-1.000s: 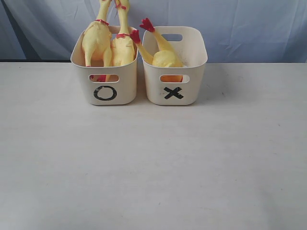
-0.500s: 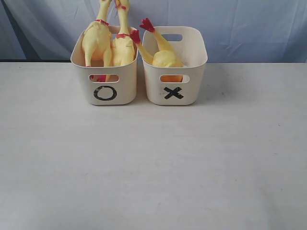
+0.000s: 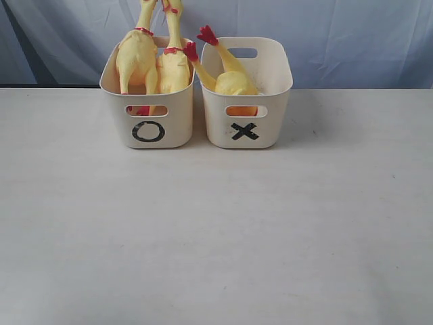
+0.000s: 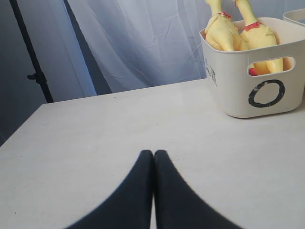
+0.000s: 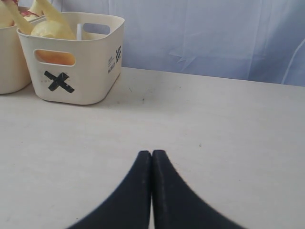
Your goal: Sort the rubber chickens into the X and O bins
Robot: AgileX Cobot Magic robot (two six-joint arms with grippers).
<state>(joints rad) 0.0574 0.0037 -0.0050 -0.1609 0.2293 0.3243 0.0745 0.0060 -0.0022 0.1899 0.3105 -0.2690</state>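
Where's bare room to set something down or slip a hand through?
Bare: the whole table in front of both bins, plus the stretches left of the O bin and right of the X bin. Crowded: the O bin, packed with two chickens; the slit between the bins, overhung by the X bin's chicken. The X bin's right side has some room.

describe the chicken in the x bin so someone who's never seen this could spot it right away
On the pale table, two cream bins stand side by side at the far edge; take the X bin, on the right in the exterior view. The single rubber chicken inside sits alone and slants toward the O bin, whereas that bin's two chickens stand upright together.
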